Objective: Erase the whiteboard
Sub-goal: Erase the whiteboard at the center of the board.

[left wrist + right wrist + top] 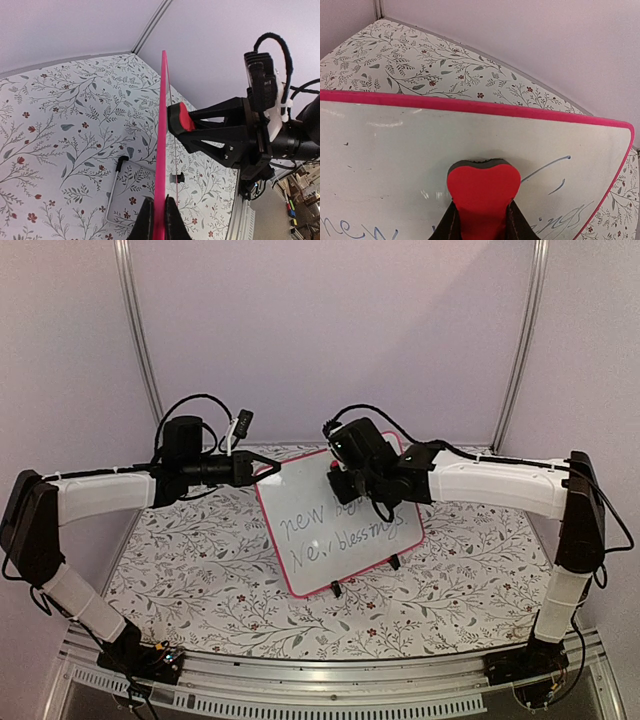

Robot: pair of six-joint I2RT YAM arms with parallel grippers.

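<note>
The whiteboard [345, 540] stands tilted on the floral table, white with a pink rim and dark handwriting across its face. My left gripper [268, 472] is shut on its upper left rim; in the left wrist view the whiteboard [163, 100] runs edge-on between that gripper's [159, 222] two fingers. My right gripper [347, 478] is shut on a red heart-shaped eraser [482, 192], whose dark felt face presses on the whiteboard [390, 150] just below its top rim, above the writing. The eraser [181, 118] also shows against the board's front side, where the right gripper [481, 227] holds it.
Black clip feet [335, 590] prop the board's lower edge. A bent wire stand [113, 192] lies on the tablecloth behind the board. Pale lavender walls and metal frame posts [138, 330] close off the back. An aluminium rail [330, 680] runs along the near edge.
</note>
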